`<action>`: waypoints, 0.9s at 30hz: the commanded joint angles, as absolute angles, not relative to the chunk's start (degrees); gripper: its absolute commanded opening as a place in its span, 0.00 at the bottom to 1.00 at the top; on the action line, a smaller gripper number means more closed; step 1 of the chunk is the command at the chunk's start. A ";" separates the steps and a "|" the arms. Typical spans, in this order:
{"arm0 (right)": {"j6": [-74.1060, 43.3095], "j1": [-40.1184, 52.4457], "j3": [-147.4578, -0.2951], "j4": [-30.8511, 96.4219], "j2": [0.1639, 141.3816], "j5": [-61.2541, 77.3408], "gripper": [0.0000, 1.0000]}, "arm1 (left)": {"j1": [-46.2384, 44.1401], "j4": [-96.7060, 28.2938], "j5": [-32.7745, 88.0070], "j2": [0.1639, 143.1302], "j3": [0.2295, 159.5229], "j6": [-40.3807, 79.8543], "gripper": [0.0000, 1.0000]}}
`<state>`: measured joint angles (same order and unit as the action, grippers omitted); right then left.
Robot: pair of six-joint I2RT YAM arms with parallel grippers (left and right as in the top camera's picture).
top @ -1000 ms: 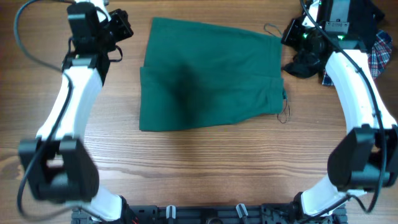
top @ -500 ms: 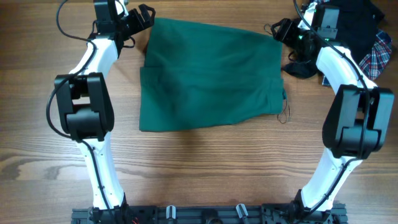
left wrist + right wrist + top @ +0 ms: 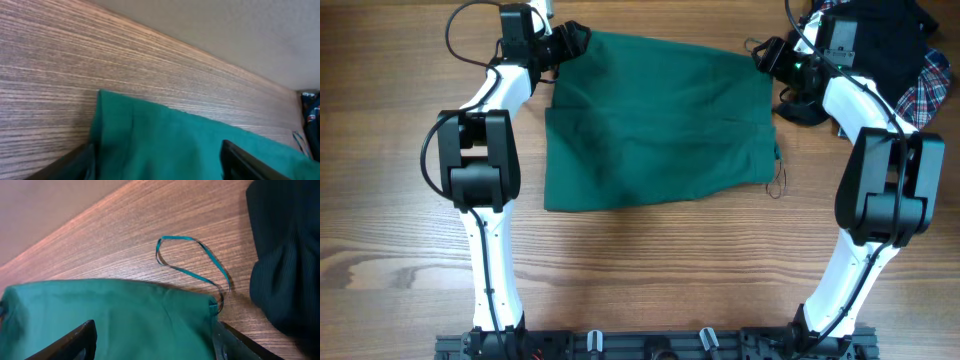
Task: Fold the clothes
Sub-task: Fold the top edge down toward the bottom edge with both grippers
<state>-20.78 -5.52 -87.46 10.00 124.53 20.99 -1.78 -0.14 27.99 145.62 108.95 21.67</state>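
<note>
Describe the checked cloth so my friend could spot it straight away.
From the green cloth mid-table, look to the far right corner, where a dark pile of clothes lies. The checked cloth pokes out at its right edge: the only one with blue, red and white checks, its neighbours being plain black.

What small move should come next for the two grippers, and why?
Probably lower both and close on the cloth: the left gripper and right gripper sit open at the far corners of the green garment, gripping nothing yet.
</note>
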 commanded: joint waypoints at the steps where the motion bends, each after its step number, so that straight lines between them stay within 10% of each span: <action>1: -20.99 -5.63 -87.74 9.93 125.93 21.50 0.74 | -1.91 -0.67 28.01 147.44 109.65 21.19 0.73; 6: -21.04 -5.65 -87.74 10.00 125.91 21.58 0.70 | -1.87 -1.10 28.05 147.46 109.65 21.21 0.06; 27: -22.70 -5.58 -87.77 8.32 129.78 19.86 0.63 | -0.73 -11.20 28.03 143.55 111.50 15.38 0.04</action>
<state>-20.80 -5.52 -87.48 9.13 127.55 17.85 -1.32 -11.11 28.38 145.93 110.91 16.60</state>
